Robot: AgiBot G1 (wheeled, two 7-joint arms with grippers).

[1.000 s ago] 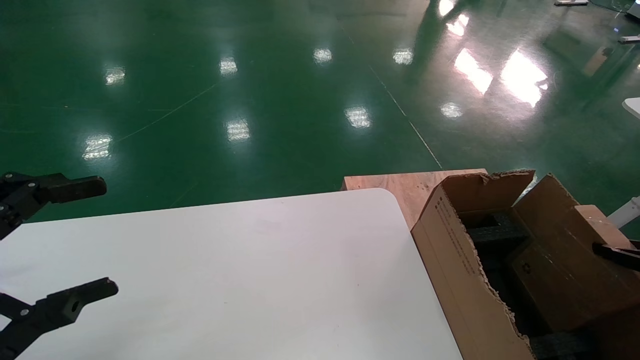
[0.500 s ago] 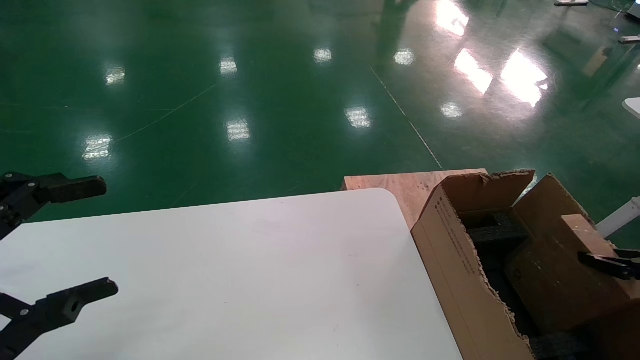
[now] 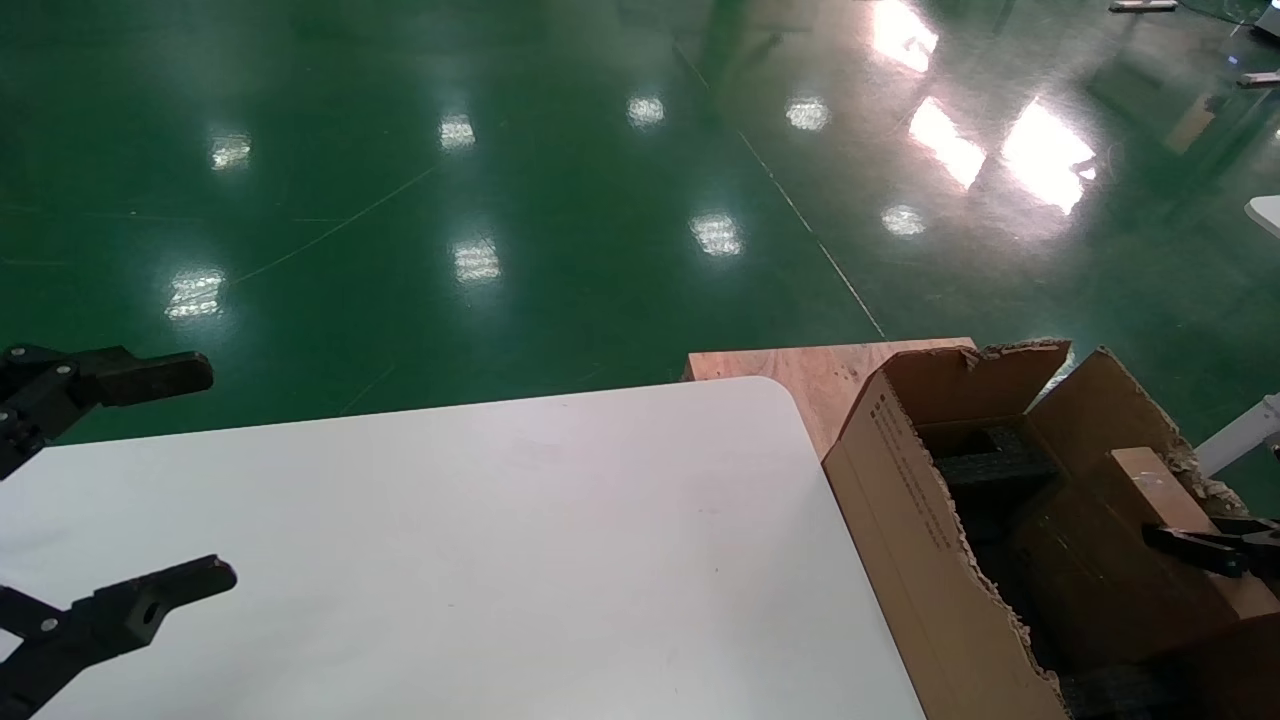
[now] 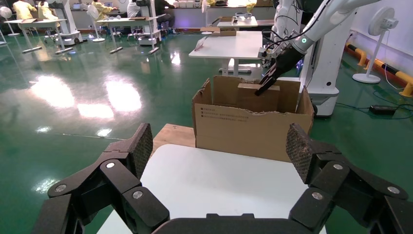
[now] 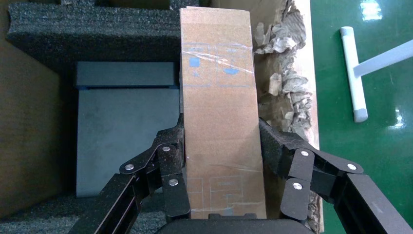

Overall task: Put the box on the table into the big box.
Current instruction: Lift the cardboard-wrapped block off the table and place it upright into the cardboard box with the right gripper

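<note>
From the head view, we are looking down on the white table (image 3: 480, 560), whose rounded corner sits beside a pale plywood board (image 3: 800, 375). The big box (image 3: 920, 540) is standing just off the table's right edge, its ragged torn side facing us and black foam (image 3: 990, 470) showing inside. Our right gripper (image 3: 1200, 548) is reaching in from the right edge and clamping the box (image 3: 1165, 500), which is sitting within the carton's open top, next to its far right wall. Our left gripper (image 3: 150, 480) is hanging over the table's left end with its two fingers spread wide and nothing between them.

In the left wrist view, we are seeing the left gripper (image 4: 219, 151) with its textured pads (image 4: 142, 146) far apart, the table (image 4: 214, 180) under them. Beyond the table's end the big box (image 4: 251, 129) is standing with small printed text on its side, and the right gripper (image 4: 265, 87) is pinching the box (image 4: 258, 96) as it pokes above the carton's rim.

In the right wrist view, the right gripper (image 5: 221, 146) is squeezing the box (image 5: 219, 97) from both long sides, its fingers (image 5: 170, 151) pressed against the cardboard. Clear tape bands are crossing the box. It is hanging over the black foam (image 5: 92, 29) and a dark grey slab (image 5: 126, 126) inside the big box (image 5: 287, 87), right against the shredded wall.
</note>
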